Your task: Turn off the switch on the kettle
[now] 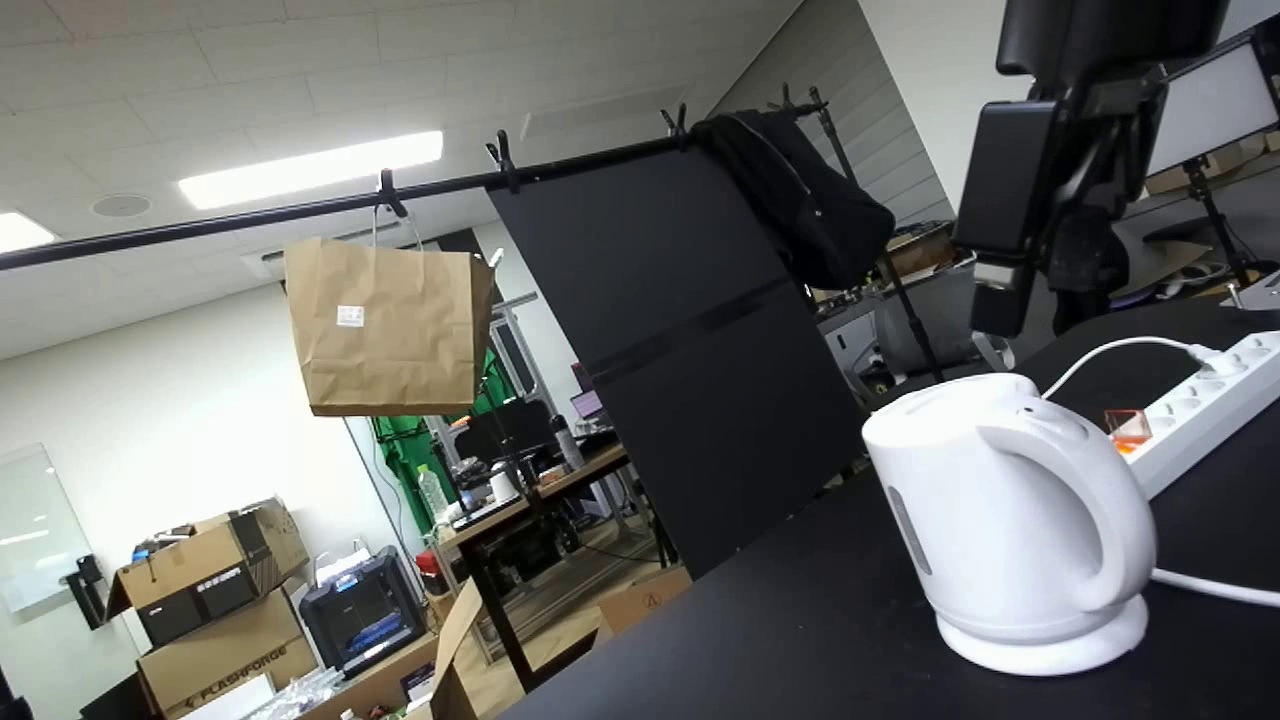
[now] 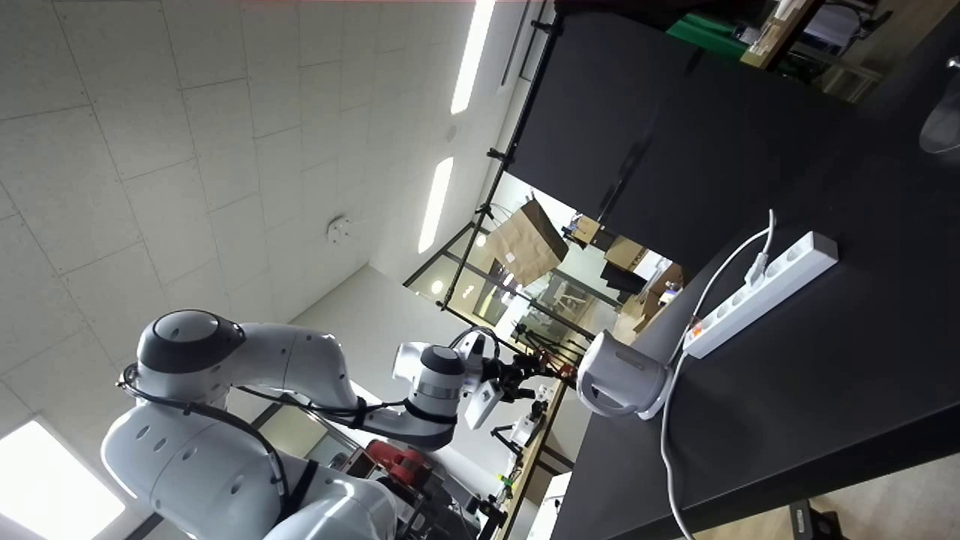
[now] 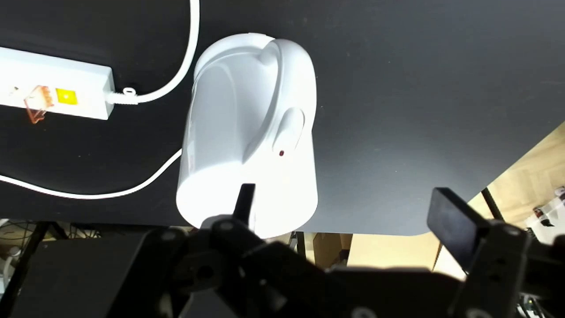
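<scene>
The white kettle (image 1: pixel 960 510) stands upright on its base on the black table, in both exterior views (image 2: pixel 619 371). In the wrist view the kettle (image 3: pixel 212 123) shows from above, its handle facing the camera. A raised oval switch (image 3: pixel 289 128) with a small dark red mark sits on the handle's top. Whether the switch is on or off I cannot tell. My gripper (image 3: pixel 344 194) is open and empty, its fingers wide apart. One finger overlaps the kettle's lid area in the wrist view. In an exterior view the gripper (image 1: pixel 1040 310) hangs above the kettle, apart from it.
A long white power strip (image 2: pixel 765 296) lies beside the kettle, with a plug in it and an orange switch cover (image 3: pixel 39 101). White cables (image 2: pixel 667 450) run across the table near the kettle. The table's edge (image 3: pixel 375 233) passes close by the kettle.
</scene>
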You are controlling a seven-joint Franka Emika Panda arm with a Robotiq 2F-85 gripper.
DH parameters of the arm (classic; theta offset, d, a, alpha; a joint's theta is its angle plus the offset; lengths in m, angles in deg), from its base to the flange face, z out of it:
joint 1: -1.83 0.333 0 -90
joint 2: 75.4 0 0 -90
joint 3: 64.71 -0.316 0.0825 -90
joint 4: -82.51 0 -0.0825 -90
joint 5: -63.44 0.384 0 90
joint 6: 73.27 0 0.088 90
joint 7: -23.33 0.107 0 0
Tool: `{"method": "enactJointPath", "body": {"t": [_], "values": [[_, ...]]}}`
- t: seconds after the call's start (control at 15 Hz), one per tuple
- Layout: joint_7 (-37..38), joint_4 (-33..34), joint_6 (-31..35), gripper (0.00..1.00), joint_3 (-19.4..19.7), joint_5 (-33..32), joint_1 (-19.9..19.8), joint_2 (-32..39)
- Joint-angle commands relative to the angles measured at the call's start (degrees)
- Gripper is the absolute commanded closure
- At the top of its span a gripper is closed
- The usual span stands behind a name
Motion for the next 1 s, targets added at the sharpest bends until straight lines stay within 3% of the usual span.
{"method": "enactJointPath", "body": {"t": [0.0, 0.47, 0.53, 0.93], "values": [[-0.52, 2.48, -0.22, 0.00, -1.32, -1.25, -1.72, 3.99], [-1.73, 4.08, -0.83, 0.00, -0.19, -1.41, -0.80, 8.58], [-10.56, 3.40, -0.50, 0.00, 9.58, 9.31, 10.70, 8.13], [-22.80, 5.23, -0.01, 0.00, 27.41, 21.67, 29.29, 12.17]]}}
